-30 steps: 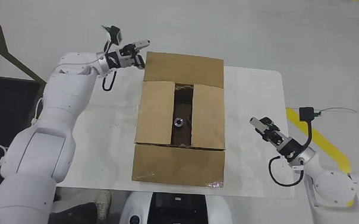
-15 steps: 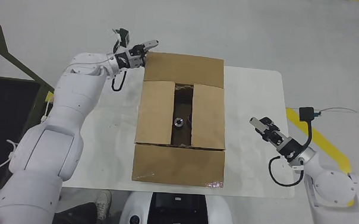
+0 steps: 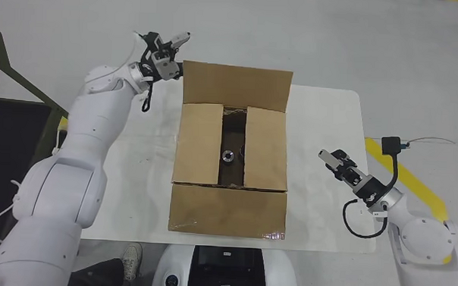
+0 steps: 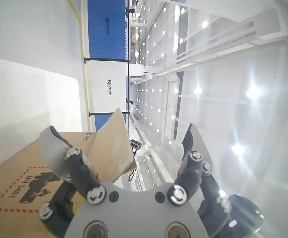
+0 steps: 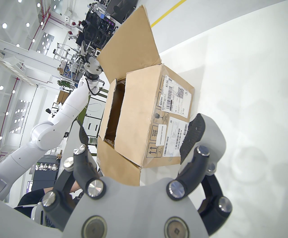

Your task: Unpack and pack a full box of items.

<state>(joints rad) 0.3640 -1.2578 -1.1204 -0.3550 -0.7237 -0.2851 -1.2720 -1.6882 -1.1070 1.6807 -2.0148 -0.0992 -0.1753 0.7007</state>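
White, rounded arms, a black cable looping off each wrist; each tool grey metal, silver screws, black links.

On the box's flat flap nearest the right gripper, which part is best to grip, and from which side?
Its free long edge at the middle gap, probably from above: the flap lies flat, hinged at the outer side, and the gap admits one finger.
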